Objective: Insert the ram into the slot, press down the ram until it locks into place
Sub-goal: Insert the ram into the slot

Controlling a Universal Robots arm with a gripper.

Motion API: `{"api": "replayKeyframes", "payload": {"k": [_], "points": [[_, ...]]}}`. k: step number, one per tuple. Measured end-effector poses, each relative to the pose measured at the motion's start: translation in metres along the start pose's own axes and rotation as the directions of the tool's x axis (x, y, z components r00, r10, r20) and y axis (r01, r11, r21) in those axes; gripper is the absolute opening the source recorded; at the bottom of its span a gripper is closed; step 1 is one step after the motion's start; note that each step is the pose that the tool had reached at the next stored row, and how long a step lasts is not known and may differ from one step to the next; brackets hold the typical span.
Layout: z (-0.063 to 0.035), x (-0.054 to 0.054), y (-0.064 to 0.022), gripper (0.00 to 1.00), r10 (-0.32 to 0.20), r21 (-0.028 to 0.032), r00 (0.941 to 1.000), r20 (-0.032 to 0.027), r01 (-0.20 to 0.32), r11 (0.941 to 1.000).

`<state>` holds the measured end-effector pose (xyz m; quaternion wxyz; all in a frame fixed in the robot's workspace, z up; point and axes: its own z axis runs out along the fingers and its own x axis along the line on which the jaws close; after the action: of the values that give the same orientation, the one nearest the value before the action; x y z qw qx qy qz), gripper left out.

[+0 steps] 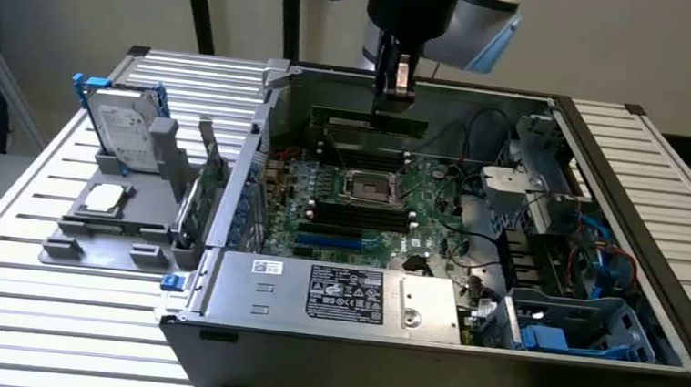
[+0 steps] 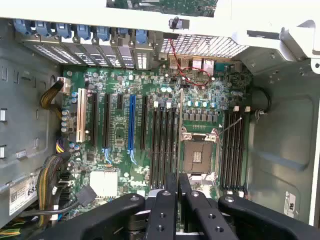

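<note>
My gripper (image 1: 391, 104) is clenched on the upper edge of the ram (image 1: 353, 121), with my fingers (image 2: 162, 210) drawn almost together. The ram hangs level and on edge, well above the CPU socket (image 1: 368, 188). It hangs over the gap between the socket and the slot bank on the exterior view's near side, touching nothing but me.

The memory slots (image 1: 362, 217) are long black strips flanking the CPU socket, and they run the same way as the ram's long edge. In the wrist view my fingertips line up with the end of the slot bank just beside the socket. I cannot tell which single slot lies under the ram.

The ram hangs clear of everything around the socket. To the exterior view's right of the socket, black cables (image 1: 472, 138) loop up and a silver drive cage (image 1: 540, 166) stands near, the closest tall edge on that side. To the exterior view's left of the socket, the case wall (image 1: 253, 164) rises with blue-tabbed card brackets (image 2: 80, 31) along it. On the socket's near side, past the slots, sits the power supply (image 1: 351, 294).

Outside the case, beyond that left wall, a grey fixture (image 1: 99, 226) holds a hard drive (image 1: 124, 132) and a green expansion card (image 1: 208, 193), well apart from the socket.
</note>
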<state>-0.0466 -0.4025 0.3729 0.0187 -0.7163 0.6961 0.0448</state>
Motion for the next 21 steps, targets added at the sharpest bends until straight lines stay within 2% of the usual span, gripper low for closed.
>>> {"api": "replayKeyframes", "payload": {"k": [7,13,21], "points": [[-0.0003,0.000,0.0000,0.13,0.000,0.0001,1.0000,0.0036,0.000,1.0000],[0.0003,0.000,-0.0001,0.13,0.000,0.0002,1.0000,0.0034,0.000,1.0000],[0.0132,0.002,-0.0067,0.13,0.000,0.0005,1.0000,-0.0010,0.000,1.0000]]}}
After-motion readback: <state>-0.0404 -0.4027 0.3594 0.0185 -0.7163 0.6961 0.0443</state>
